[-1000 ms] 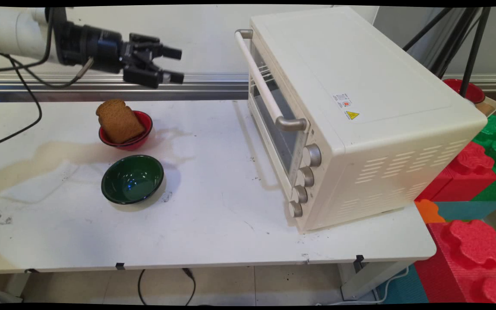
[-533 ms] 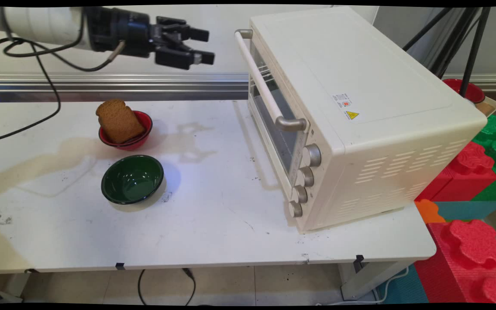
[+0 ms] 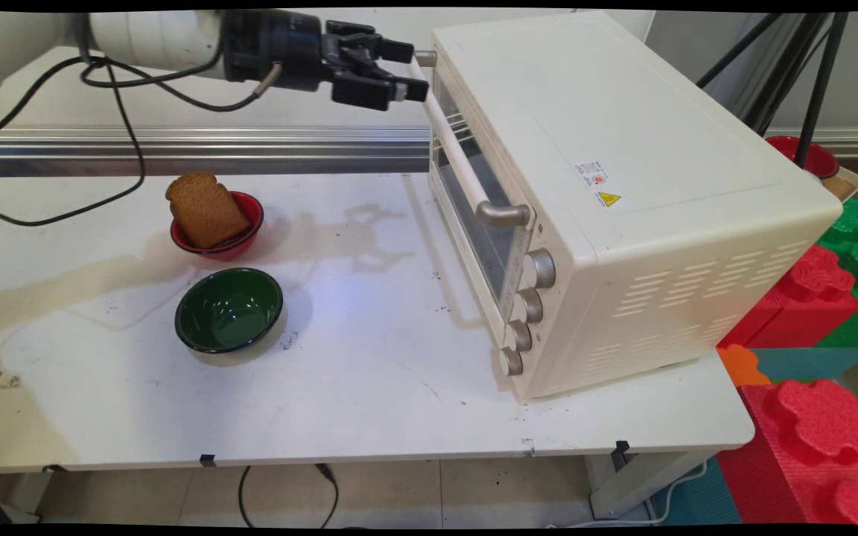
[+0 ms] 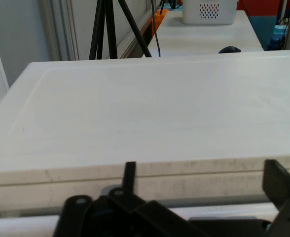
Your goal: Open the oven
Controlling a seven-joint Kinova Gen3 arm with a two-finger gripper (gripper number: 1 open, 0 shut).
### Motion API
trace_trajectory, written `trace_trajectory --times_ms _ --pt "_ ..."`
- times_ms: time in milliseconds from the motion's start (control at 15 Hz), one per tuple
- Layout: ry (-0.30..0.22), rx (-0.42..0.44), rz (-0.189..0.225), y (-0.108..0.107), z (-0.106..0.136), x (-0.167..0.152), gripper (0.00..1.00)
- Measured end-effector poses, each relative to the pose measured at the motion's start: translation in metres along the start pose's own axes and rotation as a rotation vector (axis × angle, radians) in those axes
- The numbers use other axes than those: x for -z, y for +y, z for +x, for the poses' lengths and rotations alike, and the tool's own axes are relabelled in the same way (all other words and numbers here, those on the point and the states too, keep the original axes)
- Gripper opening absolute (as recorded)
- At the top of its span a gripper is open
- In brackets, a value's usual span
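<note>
My gripper [image 3: 408, 70] is open and held high, pointing right at the upper far end of the toaster oven's door handle [image 3: 459, 146]. Its fingertips [image 3: 418, 90] are spread along the handle's far end without closing on it. The cream toaster oven [image 3: 615, 193] stands on the right half of the table with its door shut. In the hand view the oven's flat top [image 4: 155, 108] fills the picture, with my gripper [image 4: 199, 180] rising from the bottom edge. Nothing is held.
A red bowl [image 3: 245, 231] with a slice of brown bread [image 3: 205, 210] stands at the table's left, a green empty bowl [image 3: 229, 310] just in front of it. Red and green foam blocks [image 3: 816, 417] lie right of the table. Black cables [image 3: 109, 119] hang from the arm.
The arm has swung right and slightly up, from above the red bowl to the far end of the oven's handle. The gripper has stayed open. Bowls and oven are unmoved.
</note>
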Motion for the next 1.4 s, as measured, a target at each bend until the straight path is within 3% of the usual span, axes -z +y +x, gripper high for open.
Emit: trace_trajectory --times_ms 67,133,1000,1400 --pt "-0.001 -0.005 -0.001 -0.001 0.001 -0.006 1.00" --pt "-0.003 -0.011 -0.003 -0.002 0.001 -0.011 0.00" --pt "-0.084 -0.049 -0.038 -0.003 -0.008 -0.056 0.00" --pt "-0.126 -0.053 -0.043 -0.006 -0.014 -0.061 0.00"
